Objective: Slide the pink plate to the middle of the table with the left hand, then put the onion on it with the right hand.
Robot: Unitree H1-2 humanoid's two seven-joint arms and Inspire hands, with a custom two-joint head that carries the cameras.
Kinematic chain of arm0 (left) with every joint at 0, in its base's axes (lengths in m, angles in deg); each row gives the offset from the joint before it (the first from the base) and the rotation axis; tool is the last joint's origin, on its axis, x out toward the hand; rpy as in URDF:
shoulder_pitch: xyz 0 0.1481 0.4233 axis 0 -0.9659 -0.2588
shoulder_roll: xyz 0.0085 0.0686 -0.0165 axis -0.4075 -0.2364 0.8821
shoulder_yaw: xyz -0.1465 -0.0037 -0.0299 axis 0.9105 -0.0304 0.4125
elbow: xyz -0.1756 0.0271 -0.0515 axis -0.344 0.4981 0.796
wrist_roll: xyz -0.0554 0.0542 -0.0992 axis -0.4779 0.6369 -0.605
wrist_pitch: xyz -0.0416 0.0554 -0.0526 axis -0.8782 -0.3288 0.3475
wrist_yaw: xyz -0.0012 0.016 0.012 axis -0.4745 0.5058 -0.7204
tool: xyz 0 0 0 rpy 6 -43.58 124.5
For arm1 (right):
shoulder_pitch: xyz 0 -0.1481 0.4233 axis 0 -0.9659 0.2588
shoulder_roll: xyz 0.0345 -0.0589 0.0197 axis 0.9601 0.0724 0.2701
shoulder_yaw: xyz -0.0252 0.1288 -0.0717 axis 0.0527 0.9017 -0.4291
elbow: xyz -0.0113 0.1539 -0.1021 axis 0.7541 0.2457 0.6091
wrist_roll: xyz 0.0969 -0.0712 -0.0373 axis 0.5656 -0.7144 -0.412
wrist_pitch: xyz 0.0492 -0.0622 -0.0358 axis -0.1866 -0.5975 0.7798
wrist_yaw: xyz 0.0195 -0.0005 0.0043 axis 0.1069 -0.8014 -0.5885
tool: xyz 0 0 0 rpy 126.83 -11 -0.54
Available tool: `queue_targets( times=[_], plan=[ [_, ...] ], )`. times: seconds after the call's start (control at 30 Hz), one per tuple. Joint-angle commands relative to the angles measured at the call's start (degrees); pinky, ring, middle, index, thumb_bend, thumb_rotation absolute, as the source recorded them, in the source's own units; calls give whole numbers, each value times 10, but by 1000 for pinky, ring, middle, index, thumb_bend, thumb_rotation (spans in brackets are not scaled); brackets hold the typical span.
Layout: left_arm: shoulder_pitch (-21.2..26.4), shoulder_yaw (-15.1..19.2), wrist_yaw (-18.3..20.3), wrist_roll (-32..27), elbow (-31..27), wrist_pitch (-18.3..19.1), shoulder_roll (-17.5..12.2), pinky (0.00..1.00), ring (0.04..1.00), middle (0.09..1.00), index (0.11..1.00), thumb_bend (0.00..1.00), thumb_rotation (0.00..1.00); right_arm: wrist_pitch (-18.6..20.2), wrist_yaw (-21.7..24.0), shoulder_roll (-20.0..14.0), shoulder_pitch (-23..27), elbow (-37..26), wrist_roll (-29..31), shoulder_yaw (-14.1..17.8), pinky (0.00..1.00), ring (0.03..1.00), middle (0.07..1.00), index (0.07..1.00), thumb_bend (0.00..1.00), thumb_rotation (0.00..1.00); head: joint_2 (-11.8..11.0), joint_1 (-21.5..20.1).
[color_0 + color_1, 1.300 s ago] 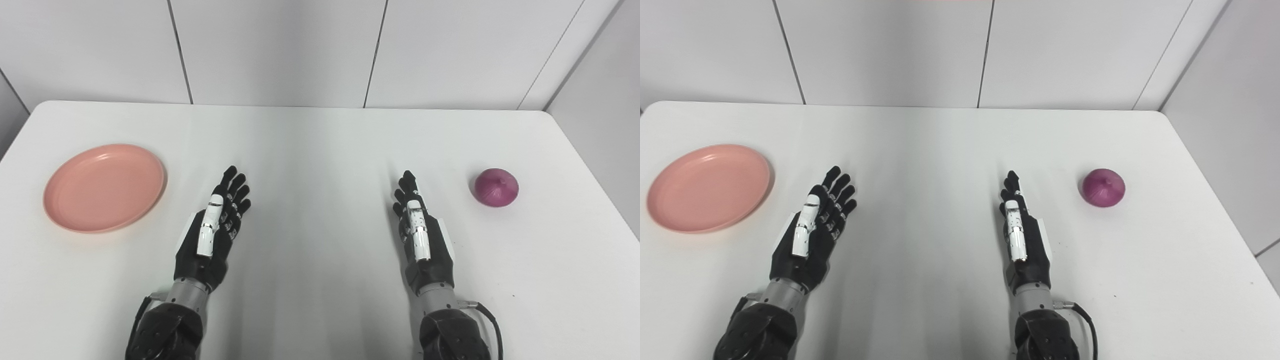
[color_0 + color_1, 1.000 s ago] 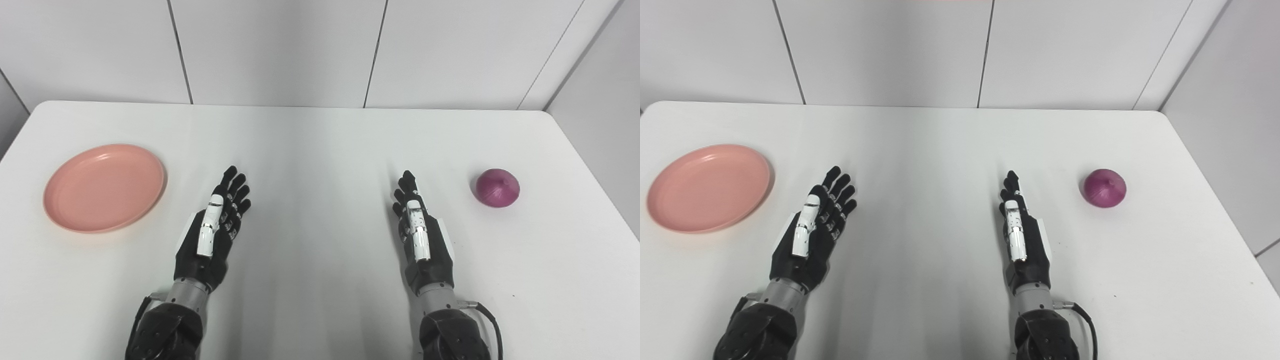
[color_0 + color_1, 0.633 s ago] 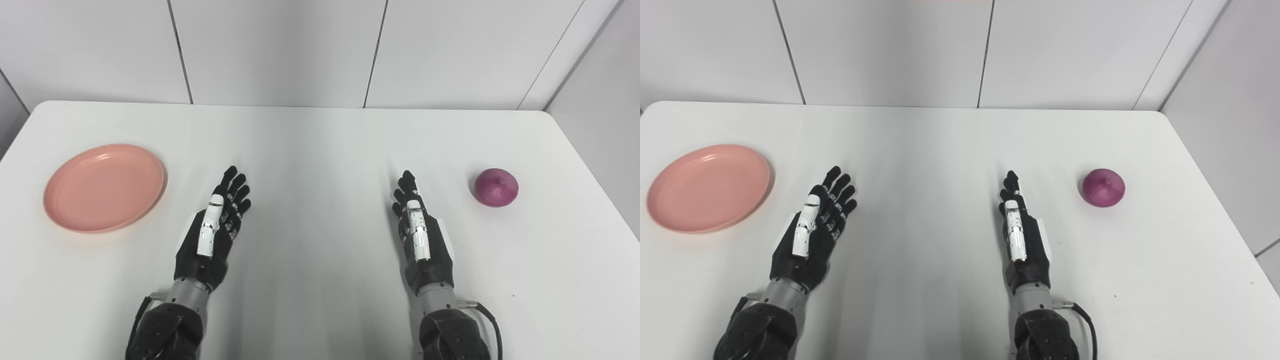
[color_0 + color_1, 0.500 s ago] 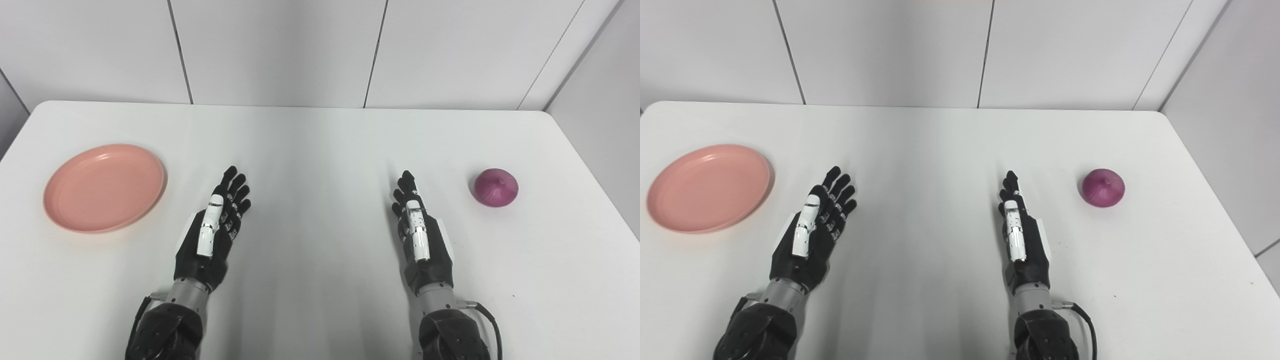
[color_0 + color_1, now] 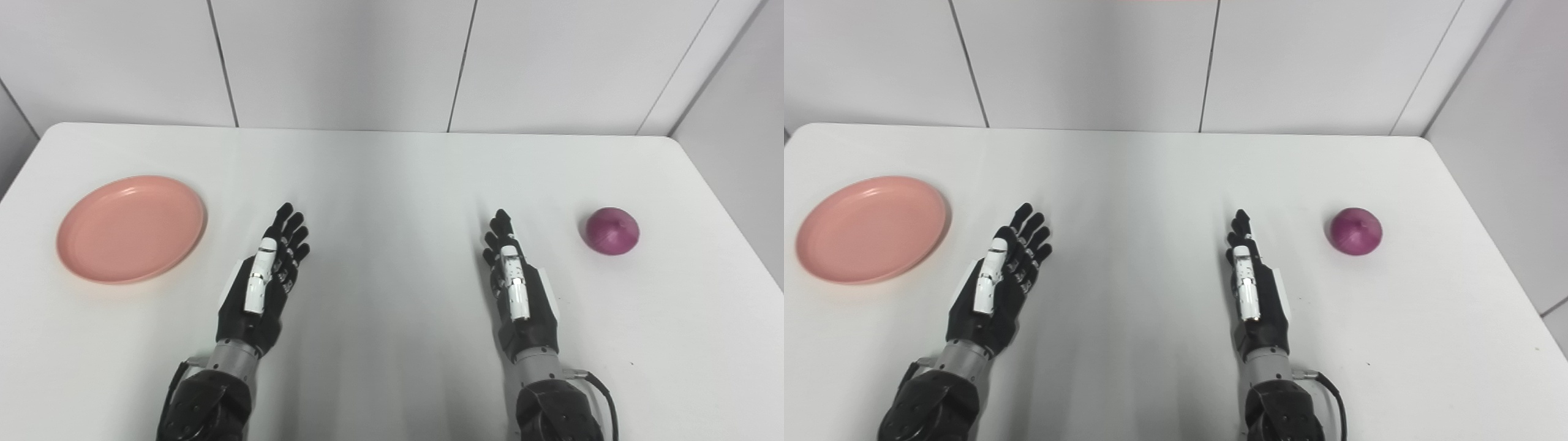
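A round pink plate (image 5: pixel 131 228) lies flat near the table's left edge, with nothing on it. A purple onion (image 5: pixel 611 230) sits on the table at the right. My left hand (image 5: pixel 264 282) rests open on the table, fingers stretched forward, a hand's width to the right of the plate. My right hand (image 5: pixel 516 283) rests open too, fingers straight and pointing away, left of the onion and apart from it. Neither hand holds anything.
The white table (image 5: pixel 392 177) ends at a grey panelled wall (image 5: pixel 343 61) at the back and a side wall (image 5: pixel 735 92) close to its right edge. Bare tabletop lies between the two hands.
The whole picture has shifted a few pixels to the right, so the camera moved. Hands, plate and onion have stayed where they were.
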Motion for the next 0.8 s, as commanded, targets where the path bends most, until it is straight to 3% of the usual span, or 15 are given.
queue_targets(
  times=[0.0,0.13,0.47,0.77],
  plan=[
    [2,-6,-5,4,6,2,11,1000,1000,1000,1000,440,1000,-11,5,-5,5,-16,1,2,1000,1000,1000,1000,182,1000,-4,16],
    [2,-14,-9,11,12,-4,18,1000,1000,1000,1000,445,1000,-15,9,-13,4,-14,10,7,1000,1000,1000,1000,181,1000,-14,49],
    [5,-31,-25,40,38,-27,49,1000,1000,1000,995,429,1000,18,16,-30,0,-33,40,23,1000,1000,1000,1000,151,1000,-44,136],
    [12,-43,-32,58,73,-50,70,1000,1000,1000,1000,453,1000,7,24,-42,2,-26,67,35,1000,1000,1000,1000,111,1000,-76,197]
  ],
)
